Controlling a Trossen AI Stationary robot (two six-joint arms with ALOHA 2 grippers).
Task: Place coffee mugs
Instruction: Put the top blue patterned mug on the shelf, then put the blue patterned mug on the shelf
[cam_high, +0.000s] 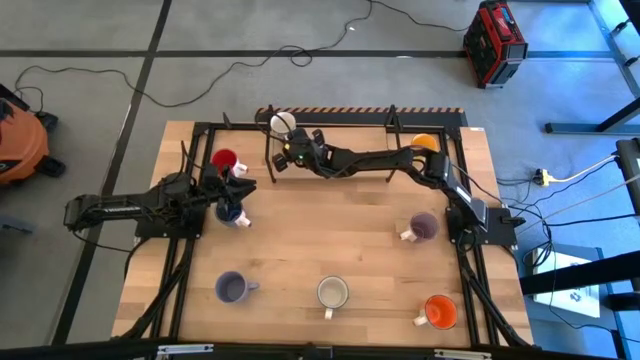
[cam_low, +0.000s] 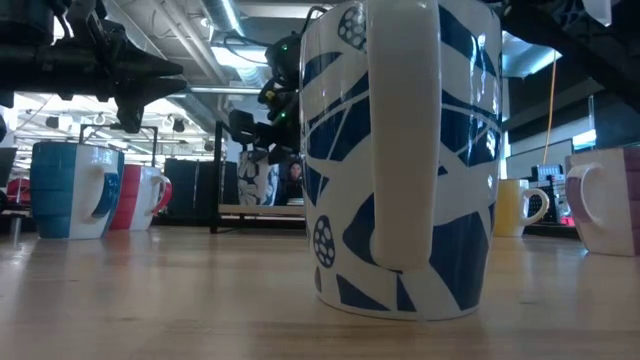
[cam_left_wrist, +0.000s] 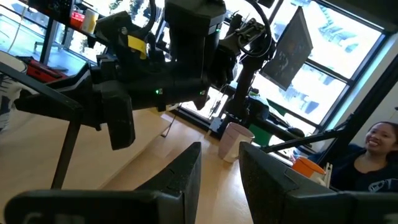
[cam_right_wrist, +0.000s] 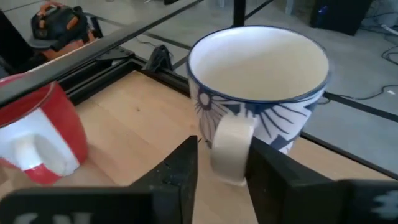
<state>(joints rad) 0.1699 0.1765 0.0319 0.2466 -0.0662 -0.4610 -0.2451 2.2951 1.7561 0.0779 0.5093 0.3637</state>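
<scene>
Trouble for you sits at the counter's (cam_high: 330, 250) far edge: right claw (cam_right_wrist: 217, 163), fingers parted astride the white-and-blue mug's (cam_right_wrist: 261, 93) handle, could tip it off; left claw (cam_left_wrist: 219, 169) hovers open, empty, near the red mug (cam_high: 224, 160).

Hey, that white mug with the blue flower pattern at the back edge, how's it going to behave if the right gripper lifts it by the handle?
The white mug with blue pattern looks glazed, so probably rigid, slick and breakable. The right gripper straddles only its handle, so the mug may swing or tilt when raised. Its empty bowl suggests modest weight.
</scene>
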